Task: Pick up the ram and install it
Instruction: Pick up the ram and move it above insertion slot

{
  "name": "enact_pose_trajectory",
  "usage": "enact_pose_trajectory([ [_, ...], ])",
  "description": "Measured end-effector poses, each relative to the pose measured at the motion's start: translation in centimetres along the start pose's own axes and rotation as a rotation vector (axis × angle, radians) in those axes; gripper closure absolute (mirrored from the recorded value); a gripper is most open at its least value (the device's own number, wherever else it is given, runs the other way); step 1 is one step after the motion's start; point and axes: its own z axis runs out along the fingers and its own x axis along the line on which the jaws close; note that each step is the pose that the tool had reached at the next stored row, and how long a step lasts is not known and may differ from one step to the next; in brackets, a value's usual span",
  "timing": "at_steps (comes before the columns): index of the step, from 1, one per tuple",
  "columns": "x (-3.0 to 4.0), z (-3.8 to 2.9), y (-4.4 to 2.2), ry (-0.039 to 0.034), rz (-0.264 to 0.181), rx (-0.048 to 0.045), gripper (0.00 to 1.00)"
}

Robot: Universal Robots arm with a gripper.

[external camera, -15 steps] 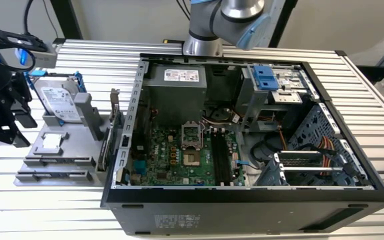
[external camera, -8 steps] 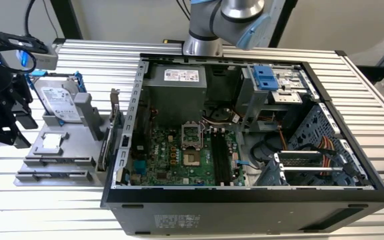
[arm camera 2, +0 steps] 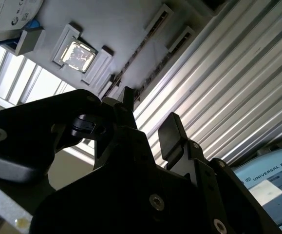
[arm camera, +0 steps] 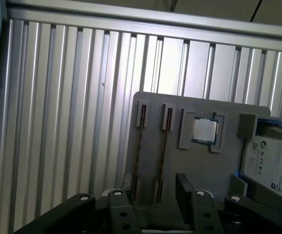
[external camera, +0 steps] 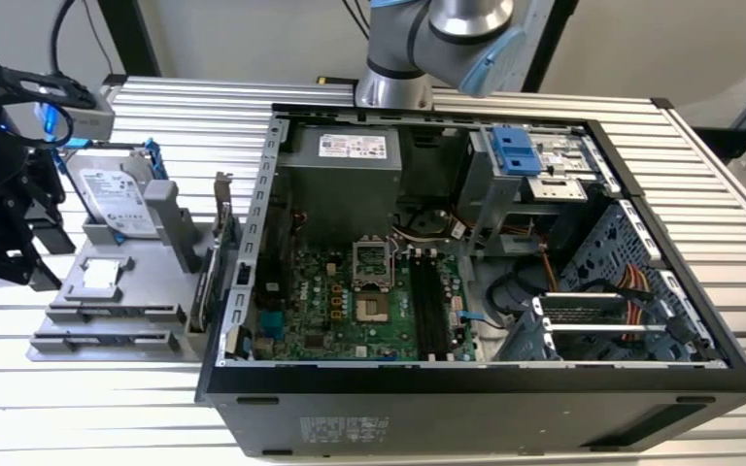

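Two ram sticks (arm camera: 140, 141) (arm camera: 164, 146) stand on edge in the slots of a grey holder (arm camera: 199, 107); I see only their thin top edges. In the exterior view the holder (external camera: 152, 243) lies on the table to that view's left of the open computer case (external camera: 477, 379). My black gripper (external camera: 11, 243) hangs at that view's far left, beside the holder. In both wrist views the gripper (arm camera: 155, 187) (arm camera 2: 148, 117) is open with nothing between its fingers. It hovers over the holder's slotted end without touching. The motherboard's long black slots (external camera: 431, 301) lie inside the case.
The holder also carries a square processor chip (arm camera: 204, 130) (external camera: 104, 277) and a silver hard drive (external camera: 114, 199) (arm camera: 272, 163) in a blue frame. The table (external camera: 736, 214) is ribbed aluminium. The arm's base (external camera: 392, 83) stands behind the case. Cables and drive cages fill the exterior view's right of the case.
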Motion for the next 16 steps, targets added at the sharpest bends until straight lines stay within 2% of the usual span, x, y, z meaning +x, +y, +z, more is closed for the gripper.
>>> enact_pose_trajectory([
  [16, 0.00, 0.81, 0.00, 0.0076, 0.000, -0.0007, 0.00],
])
